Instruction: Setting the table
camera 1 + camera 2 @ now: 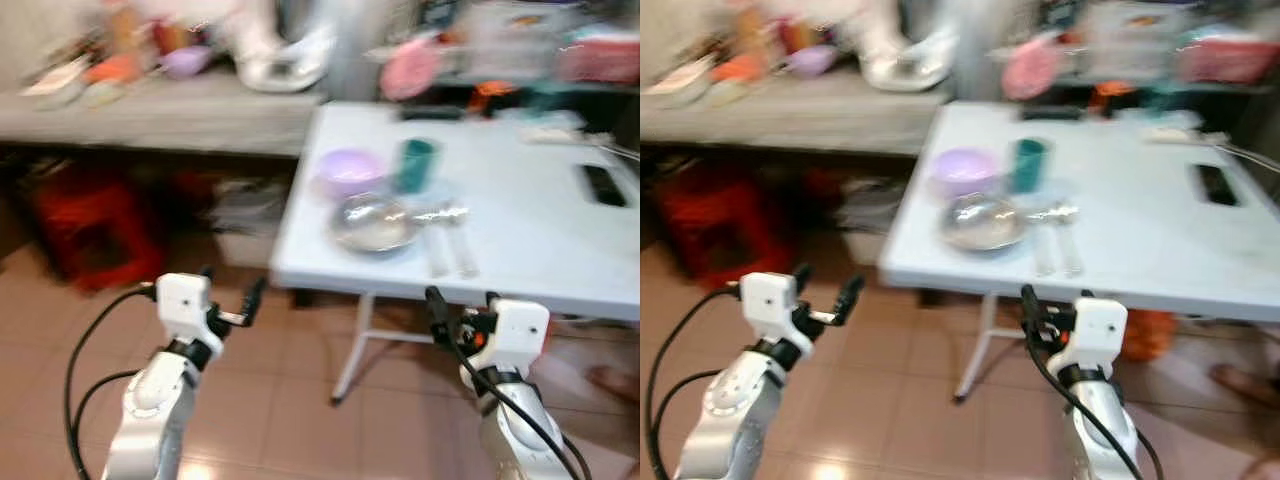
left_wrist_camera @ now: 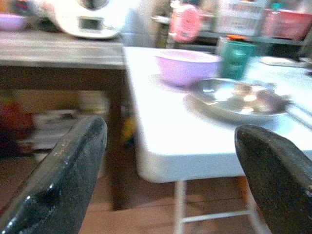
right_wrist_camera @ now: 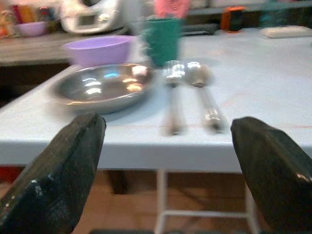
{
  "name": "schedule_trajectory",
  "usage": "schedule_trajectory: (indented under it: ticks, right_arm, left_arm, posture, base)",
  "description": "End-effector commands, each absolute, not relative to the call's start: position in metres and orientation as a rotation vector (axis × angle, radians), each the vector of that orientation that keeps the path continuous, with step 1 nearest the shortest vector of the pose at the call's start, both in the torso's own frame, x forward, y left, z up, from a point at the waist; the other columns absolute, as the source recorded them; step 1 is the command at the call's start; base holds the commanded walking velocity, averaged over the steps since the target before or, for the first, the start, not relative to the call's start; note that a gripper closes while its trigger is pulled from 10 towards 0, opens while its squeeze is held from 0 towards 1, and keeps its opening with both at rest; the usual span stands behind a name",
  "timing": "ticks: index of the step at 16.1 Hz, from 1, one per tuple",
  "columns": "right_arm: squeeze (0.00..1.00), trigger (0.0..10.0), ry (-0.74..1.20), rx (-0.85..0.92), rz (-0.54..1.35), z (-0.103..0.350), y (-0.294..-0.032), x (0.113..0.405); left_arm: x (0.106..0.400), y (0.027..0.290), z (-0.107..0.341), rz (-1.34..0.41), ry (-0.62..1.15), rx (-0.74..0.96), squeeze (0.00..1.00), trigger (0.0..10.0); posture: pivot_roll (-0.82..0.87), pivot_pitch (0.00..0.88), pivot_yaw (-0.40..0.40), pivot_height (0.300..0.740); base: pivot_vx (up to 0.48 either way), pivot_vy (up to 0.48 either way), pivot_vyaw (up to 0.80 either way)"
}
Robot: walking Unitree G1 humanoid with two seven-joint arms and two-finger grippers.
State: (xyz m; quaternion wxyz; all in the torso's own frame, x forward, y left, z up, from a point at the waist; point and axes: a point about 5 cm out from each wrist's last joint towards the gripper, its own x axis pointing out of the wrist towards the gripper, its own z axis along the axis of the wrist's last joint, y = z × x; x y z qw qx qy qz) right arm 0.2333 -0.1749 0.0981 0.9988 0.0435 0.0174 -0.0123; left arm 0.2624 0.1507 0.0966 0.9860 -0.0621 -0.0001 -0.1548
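Observation:
A white folding table [image 1: 520,230] stands ahead of me. Near its left front corner sit a lilac bowl [image 1: 350,170], a green cup [image 1: 416,165] and a shiny steel plate [image 1: 375,225]. A fork and a spoon [image 1: 450,240] lie side by side just right of the plate. My left gripper [image 1: 232,290] is open and empty, held in front of the table's corner and a little above its top. My right gripper [image 1: 462,305] is also open and empty, just short of the front edge, facing the cutlery [image 3: 190,97]. The picture is blurred.
A grey counter [image 1: 160,110] with a white appliance [image 1: 285,55] and cluttered items runs along the back left. A red stool [image 1: 85,225] sits beneath it. A black flat object [image 1: 603,185] lies on the table's right side. Tiled floor lies below me.

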Motion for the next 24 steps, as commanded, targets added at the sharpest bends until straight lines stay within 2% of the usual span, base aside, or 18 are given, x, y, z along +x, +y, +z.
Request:
schedule_trajectory:
  ticks: [1,8,11,15,24]
  right_arm:
    - [0.0,10.0,0.009,0.086,-0.02,0.104,-0.174,0.235]
    - [0.0,10.0,0.0,0.074,-0.009,0.106,-0.174,0.237]
    - [0.0,10.0,-0.012,0.058,0.007,0.109,-0.172,0.238]
    - [0.0,10.0,-0.01,0.065,0.008,0.108,-0.173,0.235]
    - [0.0,10.0,0.024,0.072,-0.018,0.103,-0.176,0.232]
  left_arm:
    - [0.262,0.155,0.098,-0.314,-0.001,-0.108,0.0,10.0]
    - [0.262,0.154,0.098,-0.314,0.001,-0.102,0.0,10.0]
    - [0.262,0.155,0.097,-0.309,0.004,-0.094,0.0,10.0]
    - [0.26,0.159,0.098,-0.288,-0.006,-0.088,0.0,10.0]
    - [0.24,0.156,0.094,-0.611,0.024,-0.016,0.0,10.0]
  posture:
    - [0.0,0.0,0.012,0.74]
    - [0.0,0.0,0.008,0.74]
    - [0.0,0.0,0.008,0.74]
    - [0.0,0.0,0.005,0.74]
    - [0.0,0.0,-0.001,0.74]
  base:
    - [0.435,0.0,0.0]
    - [0.423,0.0,0.0]
    - [0.36,0.0,0.68]
    - [0.074,0.0,0.2]
    - [0.0,0.0,0.0]
